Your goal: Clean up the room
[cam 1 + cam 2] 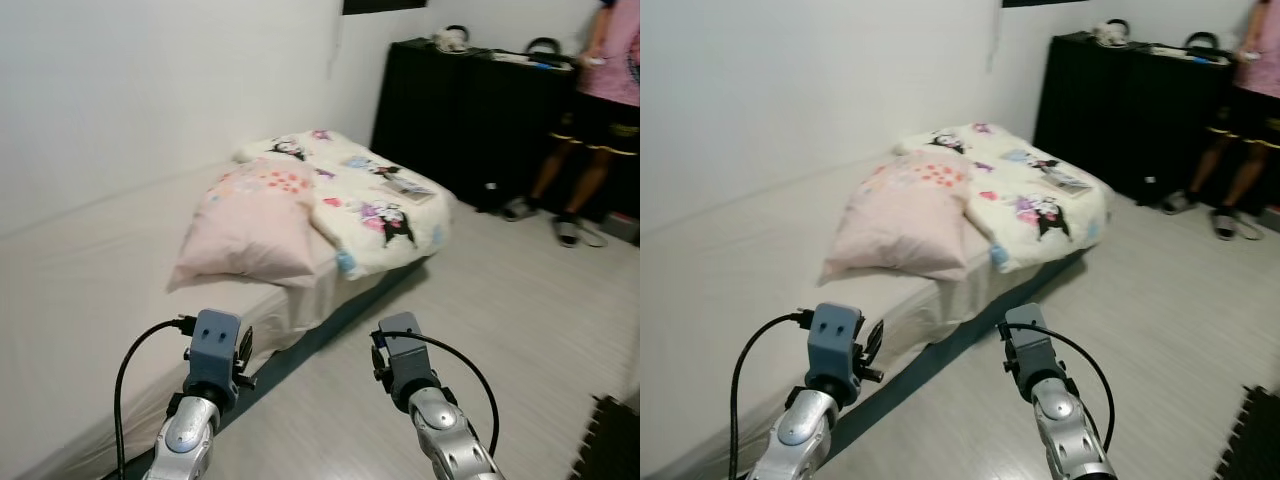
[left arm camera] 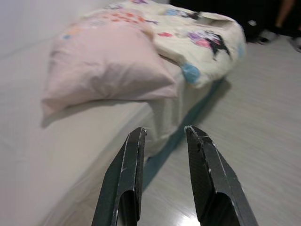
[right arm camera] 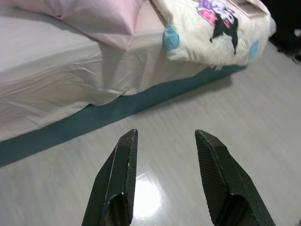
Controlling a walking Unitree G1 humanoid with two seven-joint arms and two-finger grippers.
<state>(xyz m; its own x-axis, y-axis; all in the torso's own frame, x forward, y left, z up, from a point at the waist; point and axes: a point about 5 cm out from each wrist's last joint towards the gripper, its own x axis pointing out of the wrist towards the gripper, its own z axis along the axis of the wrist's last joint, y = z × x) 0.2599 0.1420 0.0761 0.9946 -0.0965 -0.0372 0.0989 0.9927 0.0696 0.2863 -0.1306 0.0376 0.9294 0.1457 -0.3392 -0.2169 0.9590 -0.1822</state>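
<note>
A low bed (image 1: pixel 90 300) with a pale pink sheet runs along the white wall. A pink pillow (image 1: pixel 255 225) lies across its middle, and beyond it sits a bunched cream blanket (image 1: pixel 375 205) printed with cartoon figures. A small book or card (image 1: pixel 408 187) rests on the blanket. My left gripper (image 2: pixel 163 133) hangs open over the bed's near edge, holding nothing. My right gripper (image 3: pixel 164 135) is open above the grey floor beside the bed's teal base (image 3: pixel 94 115). Both wrists (image 1: pixel 215 350) rise in the foreground.
A black cabinet (image 1: pixel 470 120) stands at the far end with headphones and small items on top. A person (image 1: pixel 595 110) in a pink shirt and dark shorts stands next to it. A dark mat (image 1: pixel 610 440) lies at the right on the pale wood floor (image 1: pixel 520 320).
</note>
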